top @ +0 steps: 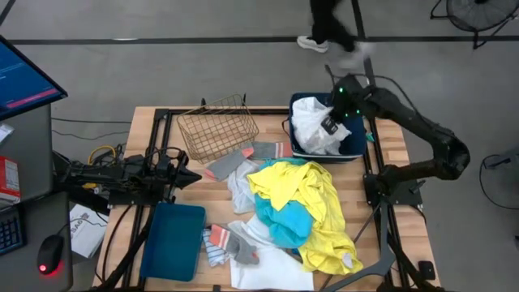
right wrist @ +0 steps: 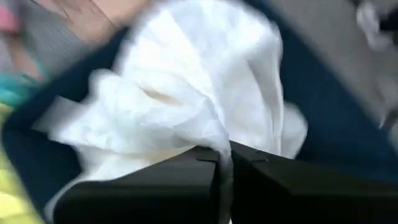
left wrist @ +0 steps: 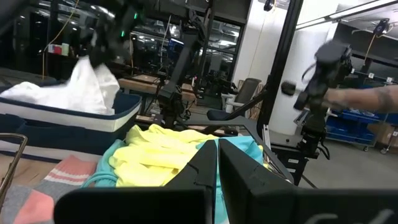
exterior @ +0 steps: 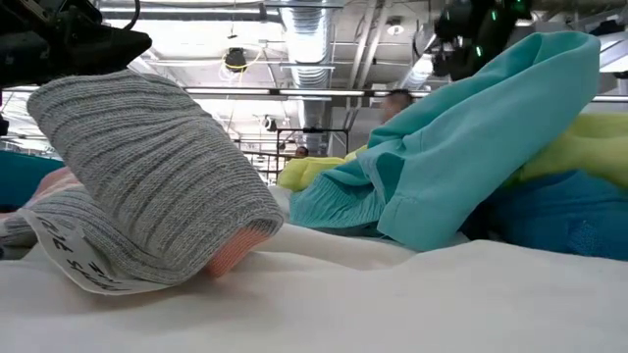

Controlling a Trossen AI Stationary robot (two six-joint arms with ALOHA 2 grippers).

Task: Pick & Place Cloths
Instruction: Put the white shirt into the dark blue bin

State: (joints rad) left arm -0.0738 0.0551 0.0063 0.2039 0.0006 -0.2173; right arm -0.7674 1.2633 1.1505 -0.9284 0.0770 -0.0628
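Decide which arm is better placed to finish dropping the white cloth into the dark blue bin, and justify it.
Right. Its gripper is over the bin, fingers shut on the white cloth. The left gripper waits shut beside the pile.

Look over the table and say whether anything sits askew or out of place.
The copper wire basket lies tipped at an angle near the table's far edge, empty. A grey sock lies right against the low camera, blocking much of its view.

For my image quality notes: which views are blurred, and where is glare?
Right wrist view: motion blur smears the white cloth. Low view: the near grey sock looks soft, with bright ceiling lights behind. High view: evenly lit, with only the passing person blurred.
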